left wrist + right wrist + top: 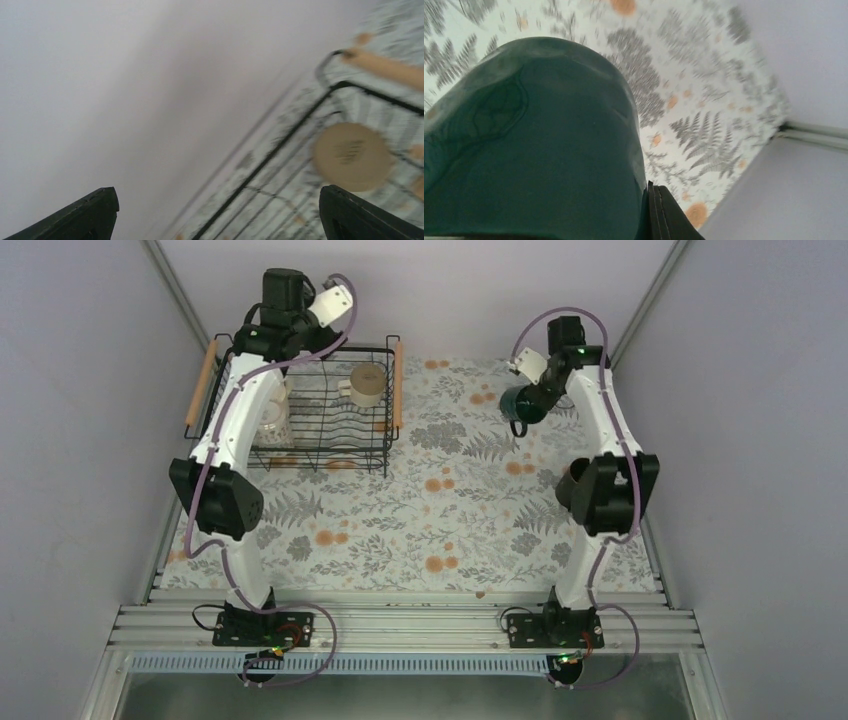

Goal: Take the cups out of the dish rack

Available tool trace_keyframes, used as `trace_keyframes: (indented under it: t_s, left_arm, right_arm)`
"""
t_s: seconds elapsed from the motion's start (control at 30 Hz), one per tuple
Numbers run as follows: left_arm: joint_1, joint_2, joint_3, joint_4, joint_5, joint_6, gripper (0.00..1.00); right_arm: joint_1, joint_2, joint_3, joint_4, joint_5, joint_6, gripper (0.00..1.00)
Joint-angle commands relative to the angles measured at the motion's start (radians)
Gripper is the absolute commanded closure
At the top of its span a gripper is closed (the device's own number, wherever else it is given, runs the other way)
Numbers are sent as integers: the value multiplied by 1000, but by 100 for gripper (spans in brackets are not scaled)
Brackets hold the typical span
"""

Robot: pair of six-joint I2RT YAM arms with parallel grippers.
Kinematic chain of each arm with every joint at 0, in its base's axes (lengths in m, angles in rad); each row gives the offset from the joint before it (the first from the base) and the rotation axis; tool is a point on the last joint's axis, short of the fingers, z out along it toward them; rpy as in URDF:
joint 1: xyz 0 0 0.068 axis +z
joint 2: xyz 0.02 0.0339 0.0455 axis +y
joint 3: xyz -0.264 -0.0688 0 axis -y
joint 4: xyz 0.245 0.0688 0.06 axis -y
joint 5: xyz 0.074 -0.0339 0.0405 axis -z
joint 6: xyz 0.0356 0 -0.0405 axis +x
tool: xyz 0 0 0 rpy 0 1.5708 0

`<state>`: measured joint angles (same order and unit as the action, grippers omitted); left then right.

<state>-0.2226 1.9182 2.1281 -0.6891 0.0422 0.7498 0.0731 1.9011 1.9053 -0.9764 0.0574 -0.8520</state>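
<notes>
Dark green mug (pixel 521 404) in right gripper (pixel 534 394), handle pointing near-side.

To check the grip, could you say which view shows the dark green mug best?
Top external: the dark green mug shows nearly whole, handle included. The right wrist view shows only its glossy wall close up; the left wrist view misses it.

A cloth (pixel 430 530) printed with grey ferns and orange flowers covers the middle of the frame. Pale lilac walls (pixel 70 390) stand around it, and ribbed metal rails (pixel 410 625) cross the bottom.
</notes>
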Motion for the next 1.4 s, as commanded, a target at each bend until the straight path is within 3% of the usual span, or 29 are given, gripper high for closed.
trace_keyframes:
  t_s: [0.0, 0.17, 0.3, 0.4, 0.7, 1.17, 1.2, 1.27, 1.37]
  left_arm:
    - [55, 21, -6, 182, -221, -14, 0]
    - [76, 94, -10, 263, -349, 12, 0]
    - [86, 229, 144, 132, -398, -22, 0]
    - [104, 275, 175, 108, -378, -16, 0]
    - [119, 270, 75, 128, -268, 15, 0]
    - [130, 344, 112, 16, -102, -7, 0]
    - [130, 348, 110, 12, -90, -10, 0]
    - [131, 352, 108, -2, -70, -10, 0]
    - [132, 348, 86, -5, -44, 3, 0]
  right_arm:
    - [-48, 156, 169, -269, 8, -10, 96]
    - [-100, 279, 240, -307, 117, -6, 96]
    - [-125, 318, 254, -308, 187, -1, 96]
    - [-136, 329, 242, -308, 218, -1, 96]
    - [-169, 383, 261, -308, 276, 11, 96]
    - [-172, 437, 321, -289, 264, 48, 80]
    - [-172, 435, 320, -281, 264, 49, 77]
    - [-173, 425, 319, -249, 272, 54, 54]
    - [-175, 394, 319, -207, 276, 57, 47]
